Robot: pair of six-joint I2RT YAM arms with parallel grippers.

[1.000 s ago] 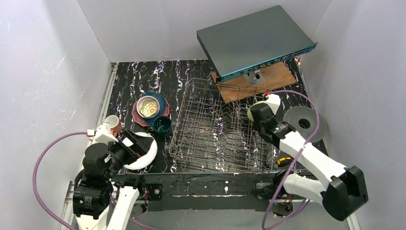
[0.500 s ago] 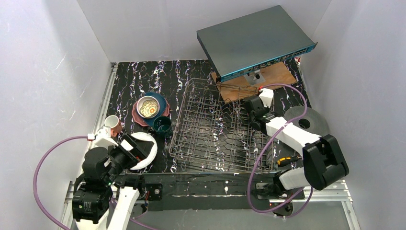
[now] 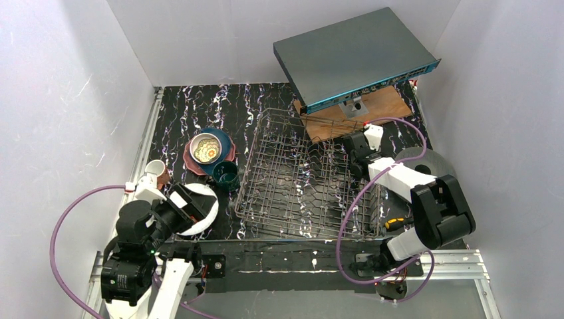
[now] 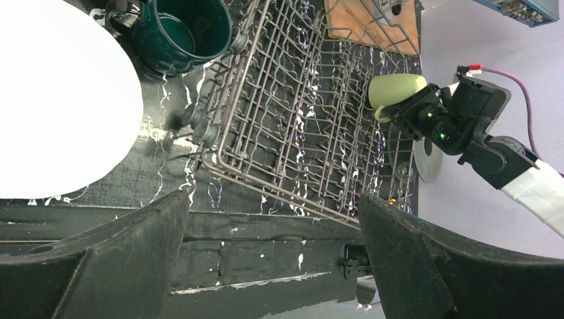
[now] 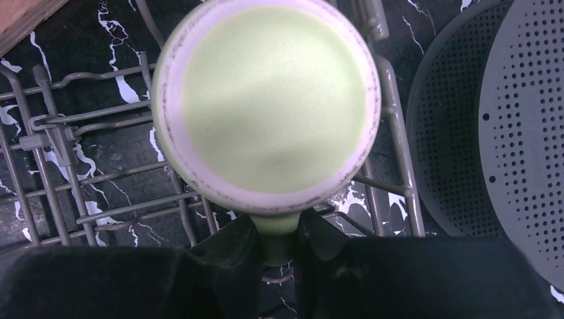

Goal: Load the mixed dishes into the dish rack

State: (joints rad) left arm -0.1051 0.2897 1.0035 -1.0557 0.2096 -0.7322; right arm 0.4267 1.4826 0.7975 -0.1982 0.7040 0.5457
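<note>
Light green mug (image 5: 273, 106): pinched by its handle in right gripper (image 5: 276, 232), base toward wrist camera, above dish rack (image 5: 86, 199) right edge. Left gripper (image 4: 273, 212) spread, empty, beside white plate (image 4: 53, 100).

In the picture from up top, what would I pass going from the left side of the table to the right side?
Salmon-pink mug → patterned bowl → dish rack → grey perforated disc. The light green mug in the right end effector hangs over the rack, so I left it out.
</note>
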